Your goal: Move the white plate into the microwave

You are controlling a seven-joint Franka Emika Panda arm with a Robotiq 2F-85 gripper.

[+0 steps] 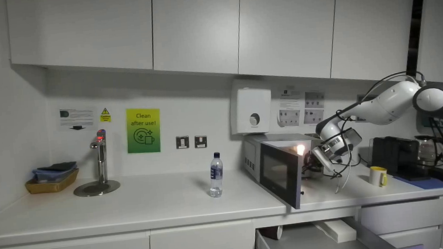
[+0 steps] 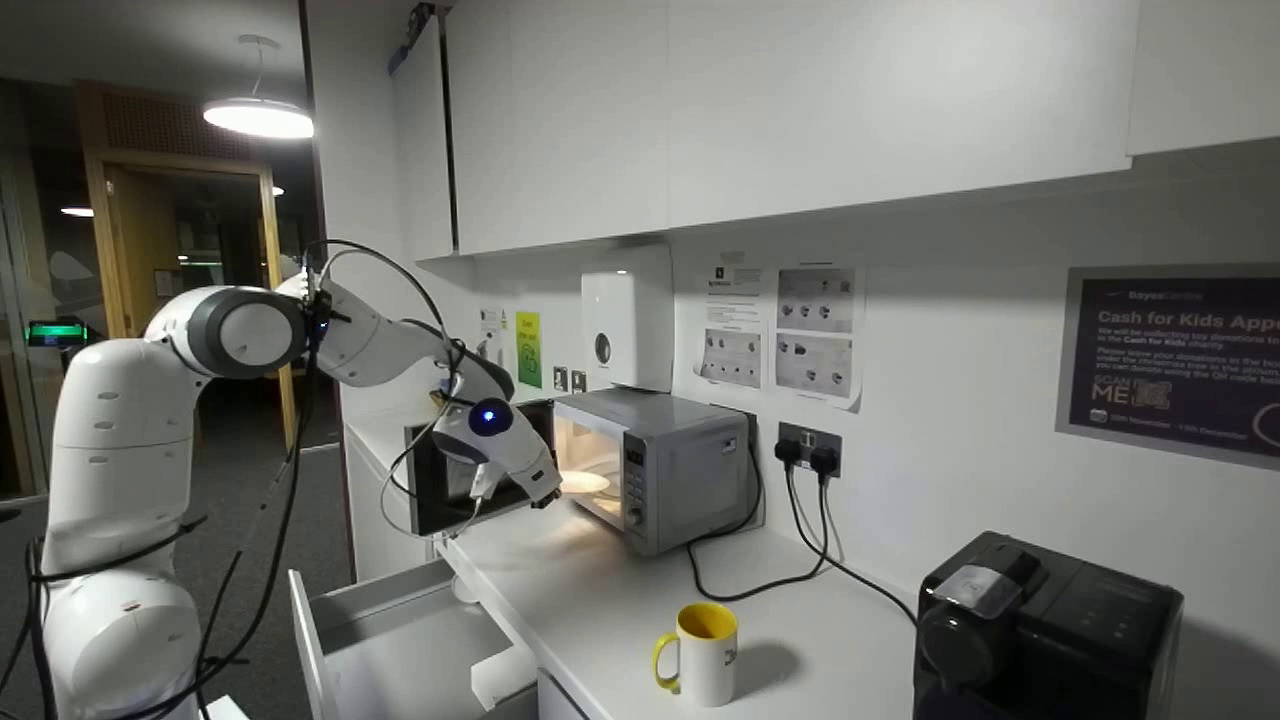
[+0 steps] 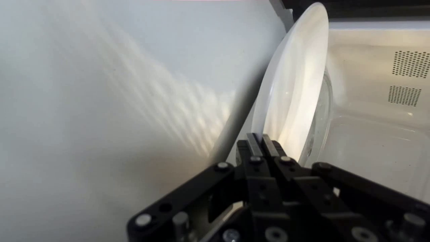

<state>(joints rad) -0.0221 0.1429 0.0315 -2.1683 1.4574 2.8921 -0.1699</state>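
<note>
The microwave (image 1: 250, 154) is a silver-grey box on the counter, door (image 1: 279, 172) swung open and light glowing inside. It also shows in an exterior view (image 2: 690, 490) and its pale cavity fills the right of the wrist view (image 3: 376, 117). My gripper (image 3: 260, 139) is shut on the near rim of the white plate (image 3: 302, 77). The plate is at the microwave's open front, beside the glass turntable (image 3: 324, 111). In an exterior view the plate (image 2: 585, 483) is a bright oval at the opening, just past my gripper (image 2: 547, 499). The door partly hides my gripper in an exterior view (image 1: 310, 164).
A white-yellow mug (image 2: 708, 655) and a black coffee machine (image 2: 1040, 630) stand on the counter. A water bottle (image 1: 216, 176) stands beyond the microwave door. An open drawer (image 1: 306, 246) juts out below. A white dispenser (image 1: 250, 109) hangs above the microwave. Power cables (image 2: 800, 570) run behind it.
</note>
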